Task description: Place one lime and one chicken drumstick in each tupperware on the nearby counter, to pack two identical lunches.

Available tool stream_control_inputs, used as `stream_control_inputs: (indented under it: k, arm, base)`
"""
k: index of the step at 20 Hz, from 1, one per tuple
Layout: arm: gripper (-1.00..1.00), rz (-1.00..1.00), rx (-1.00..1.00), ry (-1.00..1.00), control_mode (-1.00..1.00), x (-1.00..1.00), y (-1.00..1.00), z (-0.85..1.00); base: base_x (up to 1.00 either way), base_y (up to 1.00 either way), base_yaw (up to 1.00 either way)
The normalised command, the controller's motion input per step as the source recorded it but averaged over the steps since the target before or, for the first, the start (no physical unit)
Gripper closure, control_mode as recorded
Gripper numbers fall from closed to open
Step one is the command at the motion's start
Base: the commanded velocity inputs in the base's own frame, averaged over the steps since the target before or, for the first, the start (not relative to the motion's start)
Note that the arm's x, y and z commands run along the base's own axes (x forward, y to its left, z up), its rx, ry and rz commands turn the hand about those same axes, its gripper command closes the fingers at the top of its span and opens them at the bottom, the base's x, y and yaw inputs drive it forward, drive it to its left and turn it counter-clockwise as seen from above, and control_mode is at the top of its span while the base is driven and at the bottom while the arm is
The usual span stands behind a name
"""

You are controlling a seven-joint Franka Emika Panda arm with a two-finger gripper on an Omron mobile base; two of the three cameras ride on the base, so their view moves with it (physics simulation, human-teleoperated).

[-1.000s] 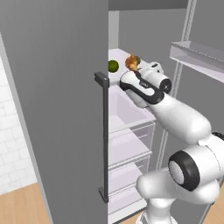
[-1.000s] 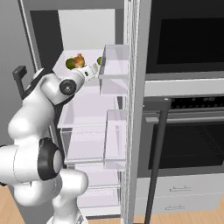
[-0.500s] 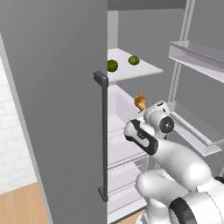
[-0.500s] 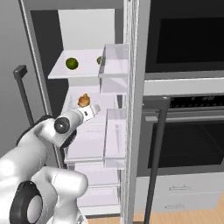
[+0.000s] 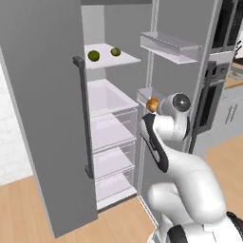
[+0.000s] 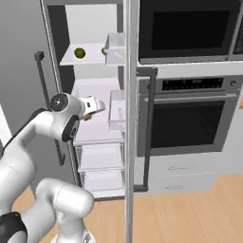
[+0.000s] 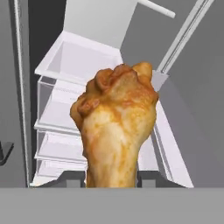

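**Drumstick in grip, by open fridge**

Gripper (image 7: 111, 181) clamped on chicken drumstick (image 7: 117, 122), plump end up, held in front of fridge (image 5: 47, 118) mid shelves. Two limes (image 5: 94, 55) on top shelf (image 5: 124, 60), well above hand.

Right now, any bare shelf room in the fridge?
Top shelf: two limes near its back-left, front-right bare. Shelf below looks bare. Gripper, shut on the chicken drumstick, crowds the door bins.

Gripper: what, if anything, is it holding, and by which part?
The gripper holds a chicken drumstick, clamped at its thin bone end; the plump end points away.
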Motion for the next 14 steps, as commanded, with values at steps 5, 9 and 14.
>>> stream_control_inputs:
  k: [5,9,14]
  arm:
    - [1.00,0.00,0.00,0.00,1.00,0.00,0.00,0.00]
    - [1.00,0.00,0.00,0.00,1.00,0.00,0.00,0.00]
    - [1.00,0.00,0.00,0.00,1.00,0.00,0.00,0.00]
  base:
    - [-1.00,-0.26,-0.11]
    - [-1.00,-0.99,-0.26]
    - [0.26,-1.00,-0.25]
